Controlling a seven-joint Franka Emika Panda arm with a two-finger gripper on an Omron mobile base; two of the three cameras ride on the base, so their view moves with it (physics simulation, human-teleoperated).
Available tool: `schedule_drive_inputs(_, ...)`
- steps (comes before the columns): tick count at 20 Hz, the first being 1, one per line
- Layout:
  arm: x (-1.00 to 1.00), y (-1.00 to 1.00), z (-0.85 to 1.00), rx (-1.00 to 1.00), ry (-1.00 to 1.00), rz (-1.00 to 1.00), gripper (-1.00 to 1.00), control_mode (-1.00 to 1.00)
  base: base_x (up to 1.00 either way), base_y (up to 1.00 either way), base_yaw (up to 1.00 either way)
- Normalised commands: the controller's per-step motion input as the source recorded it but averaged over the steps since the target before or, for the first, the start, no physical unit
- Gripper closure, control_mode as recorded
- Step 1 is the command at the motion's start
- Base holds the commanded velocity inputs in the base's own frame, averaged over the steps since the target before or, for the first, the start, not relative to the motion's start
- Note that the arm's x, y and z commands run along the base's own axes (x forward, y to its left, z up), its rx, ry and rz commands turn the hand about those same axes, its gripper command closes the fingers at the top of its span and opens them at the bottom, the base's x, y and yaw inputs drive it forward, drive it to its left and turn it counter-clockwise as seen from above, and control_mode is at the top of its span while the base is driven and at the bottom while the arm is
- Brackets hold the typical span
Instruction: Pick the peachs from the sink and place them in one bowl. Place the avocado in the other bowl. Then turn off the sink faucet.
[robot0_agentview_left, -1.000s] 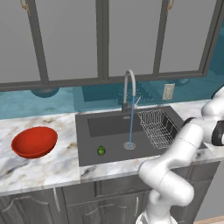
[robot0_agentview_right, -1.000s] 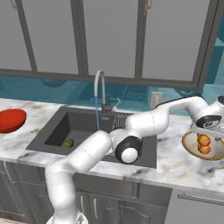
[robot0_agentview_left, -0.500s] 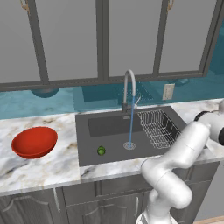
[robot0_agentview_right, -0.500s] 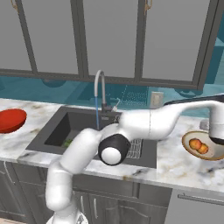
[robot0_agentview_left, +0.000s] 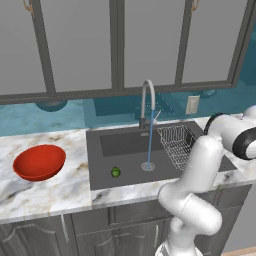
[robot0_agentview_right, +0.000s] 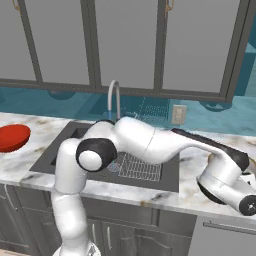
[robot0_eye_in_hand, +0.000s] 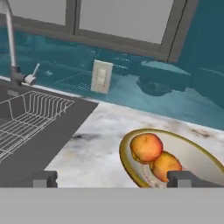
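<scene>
We see both peaches (robot0_eye_in_hand: 154, 155) in tan bowl (robot0_eye_in_hand: 197, 153), just ahead of pincer (robot0_eye_in_hand: 112, 178), which is spread wide, empty. Avocado (robot0_agentview_left: 115, 172) in sink (robot0_agentview_left: 125, 145), far off; red bowl (robot0_agentview_left: 39, 162) empty; faucet (robot0_agentview_left: 146, 102) running. Two steps left.

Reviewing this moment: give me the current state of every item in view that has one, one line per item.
peaches: both in the tan bowl, touching
avocado: in the sink, near the drain
red bowl: empty, on the counter left of the sink
faucet: running, water stream falling to the drain
gripper: open, holding nothing, by the tan bowl
</scene>
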Motion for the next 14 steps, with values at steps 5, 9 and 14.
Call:
schedule_drive_inputs(5, -0.1, 1.0, -0.08, -0.37, 0.08, 0.0, -1.0, -1.0, 0.0, 0.0, 0.0)
schedule_drive_inputs(9, 0.01, 1.0, 0.49, -0.34, 0.02, 0.03, -1.0, -1.0, 0.0, 0.0, 0.0)
schedule_drive_inputs(14, 0.24, 1.0, 0.64, -0.21, 0.09, 0.17, -1.0, -1.0, 0.0, 0.0, 0.0)
